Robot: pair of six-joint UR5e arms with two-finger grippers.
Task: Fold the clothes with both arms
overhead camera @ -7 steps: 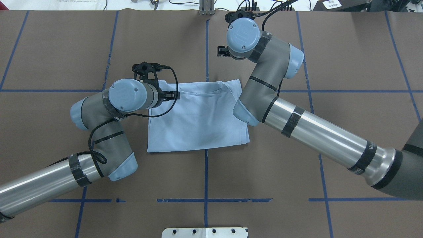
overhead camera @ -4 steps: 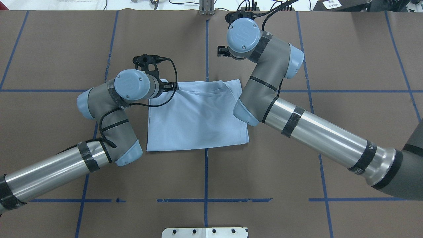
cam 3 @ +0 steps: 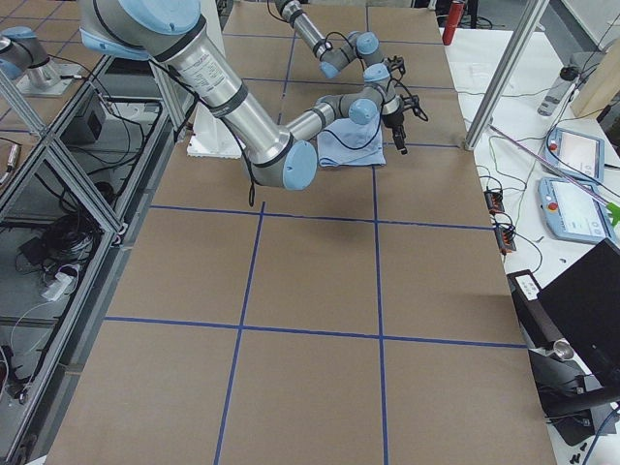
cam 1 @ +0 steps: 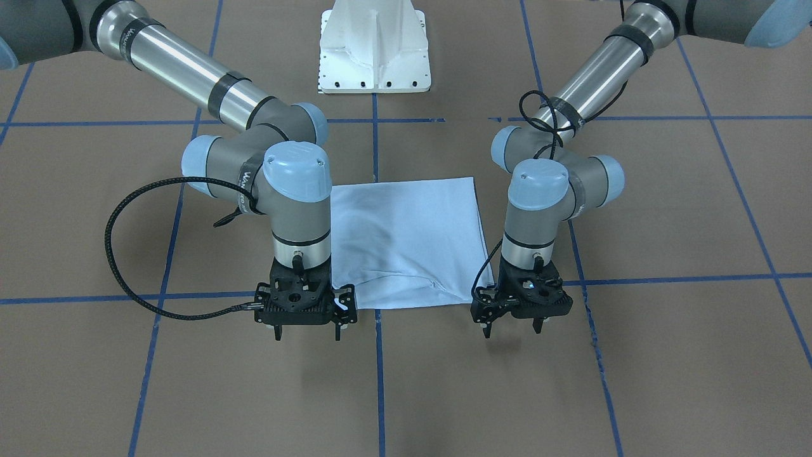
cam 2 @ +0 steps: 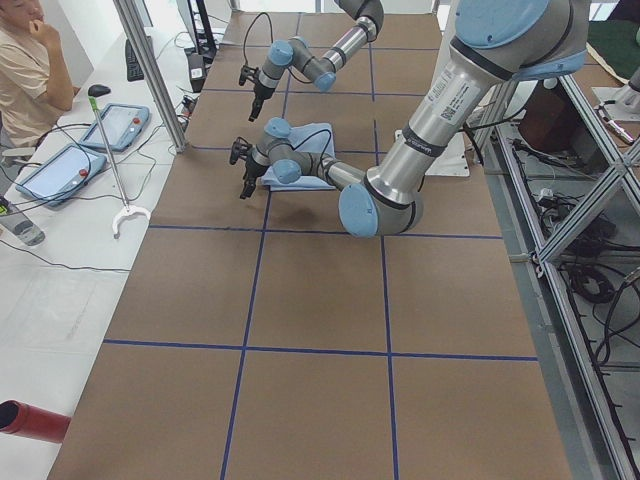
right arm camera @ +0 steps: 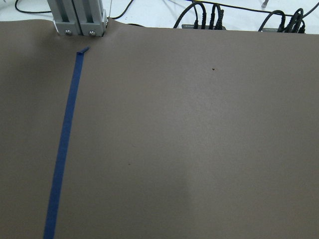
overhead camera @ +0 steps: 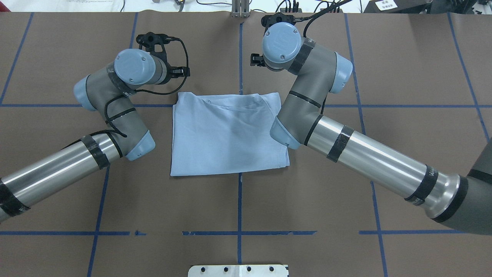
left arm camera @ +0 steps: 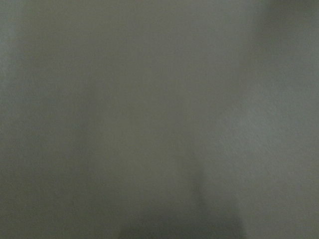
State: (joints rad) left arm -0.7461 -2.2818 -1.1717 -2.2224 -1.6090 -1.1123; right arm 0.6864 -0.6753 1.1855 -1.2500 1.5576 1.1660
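The light blue T-shirt (overhead camera: 230, 134) lies folded into a rough square flat on the brown table, collar side at the far edge; it also shows in the front view (cam 1: 406, 235). Its chest print and tag are hidden. My left gripper (cam 1: 512, 329) is open and empty, fingers pointing down, just past the shirt's far left corner (overhead camera: 183, 71). My right gripper (cam 1: 307, 333) is open and empty, past the shirt's far right corner (overhead camera: 253, 60). Neither touches the shirt. The wrist views show only bare table.
Blue tape lines (overhead camera: 239, 200) grid the brown table cover. The white pedestal base (cam 1: 374, 47) stands on the robot's side. An aluminium post (right arm camera: 79, 17) and cables sit at the far edge. An operator (cam 2: 25, 70) and tablets (cam 2: 115, 125) are beside the table.
My left gripper has moved off the shirt's far left corner, away from the robot and to the left, and now hangs over bare table. The right arm has barely moved.
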